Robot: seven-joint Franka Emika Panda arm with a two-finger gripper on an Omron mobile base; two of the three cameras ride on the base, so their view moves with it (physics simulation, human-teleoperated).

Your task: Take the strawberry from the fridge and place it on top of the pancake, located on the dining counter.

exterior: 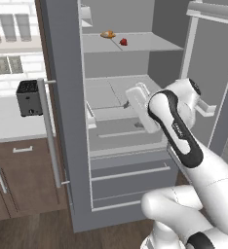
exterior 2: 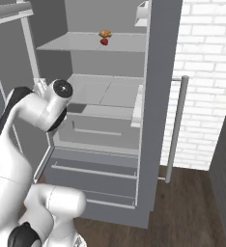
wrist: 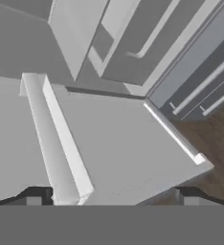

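Note:
The grey fridge (exterior: 67,121) stands with both doors swung open. A tiny red strawberry (exterior: 123,42) lies on its upper shelf, and from the right base it shows again as the strawberry (exterior 2: 104,42), just in front of an orange-tan food item (exterior 2: 105,34). My white hand (exterior: 139,106) hangs at middle-shelf height, well below the strawberry and to its right. My gripper (wrist: 113,197) is open, its two dark fingertips (wrist: 35,196) far apart with nothing between them, looking sideways at a pale door shelf (wrist: 56,139). The pancake and the dining counter are out of view.
A black toaster (exterior: 29,97) sits on the white wall counter (exterior: 9,126) left of the fridge. The open doors flank the arm, one with a long handle (exterior: 48,131) and one with a handle (exterior 2: 176,125) near a white brick wall (exterior 2: 206,72). Two drawers (exterior: 128,180) lie below.

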